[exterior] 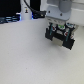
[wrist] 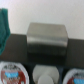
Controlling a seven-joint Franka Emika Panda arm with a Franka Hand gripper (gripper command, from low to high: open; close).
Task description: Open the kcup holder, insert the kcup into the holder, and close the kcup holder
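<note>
Exterior view: the grey-white robot gripper (exterior: 59,36) hangs over the pale bench (exterior: 25,60); whether its jaws are apart is unclear. Wrist view: the black boxy kcup holder (wrist: 20,47) lies below, red-lidded pods (wrist: 12,74) in it; the green-lidded kcup isn't visible. The holder looks rigid; grip its metal front handle (wrist: 47,36).

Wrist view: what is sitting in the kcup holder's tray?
A red-lidded pod and a white-topped object show; a third is cut off at the edge. A grey block hides part of the kcup holder behind them.

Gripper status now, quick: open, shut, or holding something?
Gripper: cannot be told. It hangs over the white table, too blurred in the exterior view to read the jaws or see anything held.
</note>
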